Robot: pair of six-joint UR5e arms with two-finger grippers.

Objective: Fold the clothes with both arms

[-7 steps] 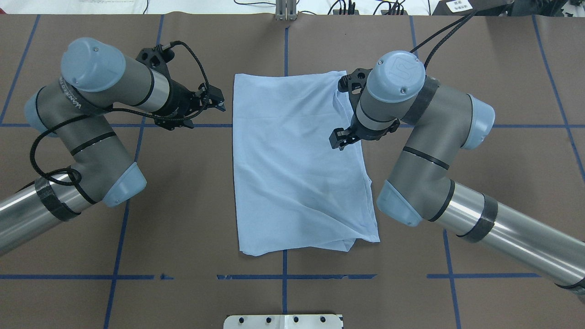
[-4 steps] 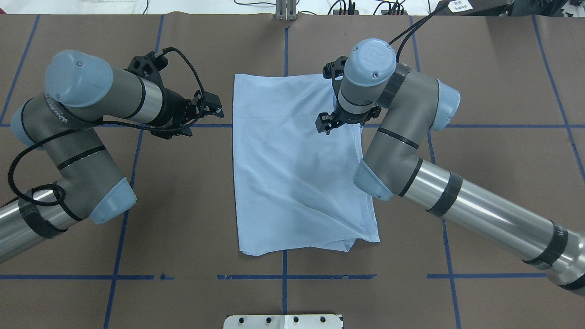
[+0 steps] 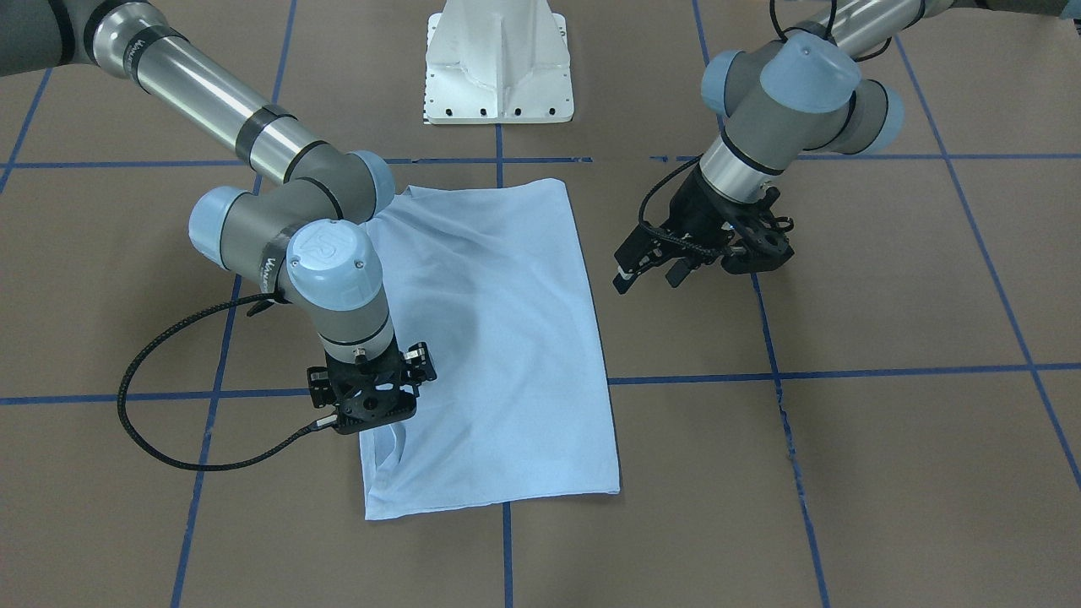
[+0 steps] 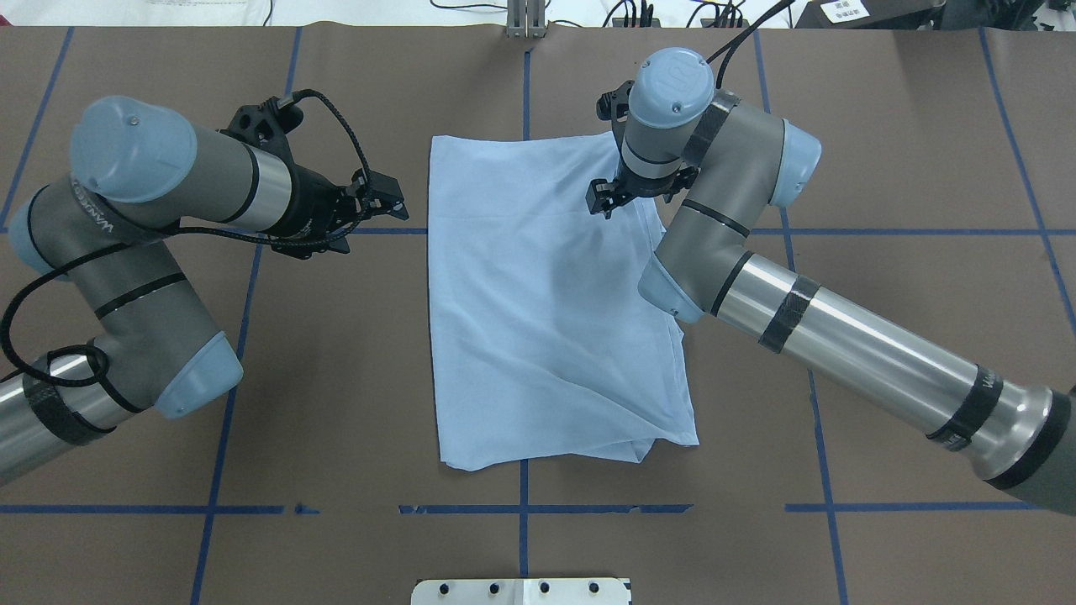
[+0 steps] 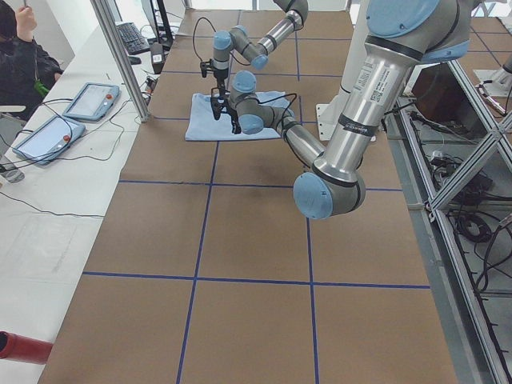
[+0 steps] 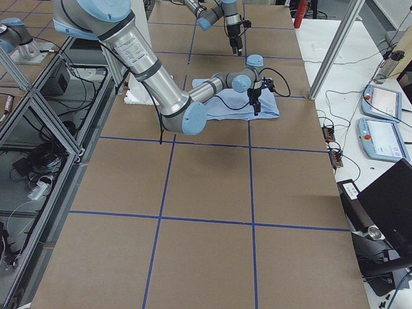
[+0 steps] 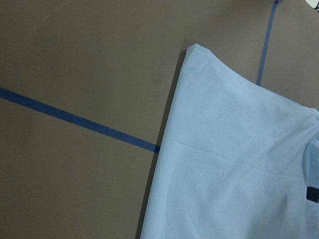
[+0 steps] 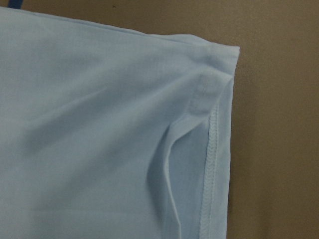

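My right gripper (image 4: 601, 202) hangs pointing down over the far right corner of the light blue T-shirt (image 4: 538, 302), which lies folded into a long rectangle in the middle of the table (image 4: 336, 378). Its jaws stand wide open, and nothing seems caught in them. My left gripper (image 4: 393, 192) is spread and empty, just beside the shirt's far left corner and off the cloth. My worry is the right corner: the stitched hem (image 8: 212, 149) and a loose tuck show several layers there, so a shallow pinch could take only the top one and peel the fold apart. If my left side closes where it is, it grabs air, and a one-sided lift would skew the thin cloth and drag out the layers already poking out at the near right corner (image 4: 664, 437)
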